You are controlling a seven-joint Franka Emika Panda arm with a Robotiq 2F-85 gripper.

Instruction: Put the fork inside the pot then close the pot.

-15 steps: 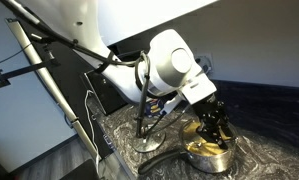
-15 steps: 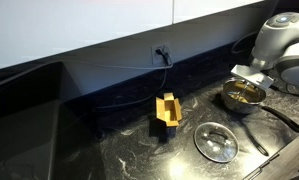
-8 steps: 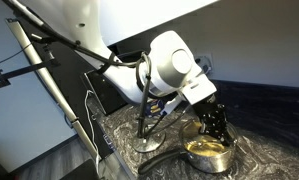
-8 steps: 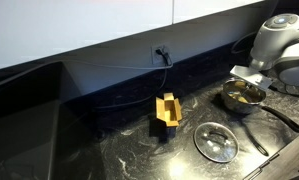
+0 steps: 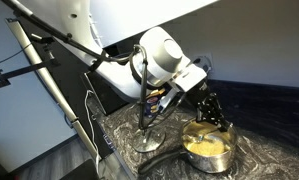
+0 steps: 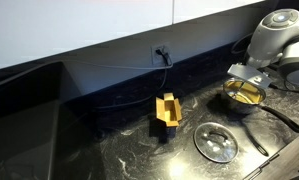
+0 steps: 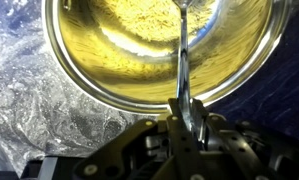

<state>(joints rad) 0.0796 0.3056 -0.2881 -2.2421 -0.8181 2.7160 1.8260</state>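
We see the gripper (image 7: 185, 114) pinching the fork (image 7: 181, 60) by its handle. The thin metal shaft runs out from between the closed fingers and over the pot (image 7: 94, 55). The pot's pale yellowish inside fills most of the wrist view, and its mouth is uncovered. In an exterior view the gripper (image 5: 213, 111) hangs just above the pot (image 5: 209, 150), which sits on a dark marbled counter (image 6: 109, 150). We cannot tell whether the fork's tip touches the bottom.

In an exterior view the pot (image 6: 244, 95) stands near the back of the counter, partly behind the robot's white arm (image 6: 277, 35). Its long black handle (image 6: 280, 118) points away to the right. The glass lid (image 6: 216, 141) lies flat on the counter in front of the pot, near it but apart from it, knob up. Further along the counter stands an open yellow cardboard box (image 6: 168, 110), well apart from both. Above it a wall outlet (image 6: 161, 52) has a cable running off along the backsplash.
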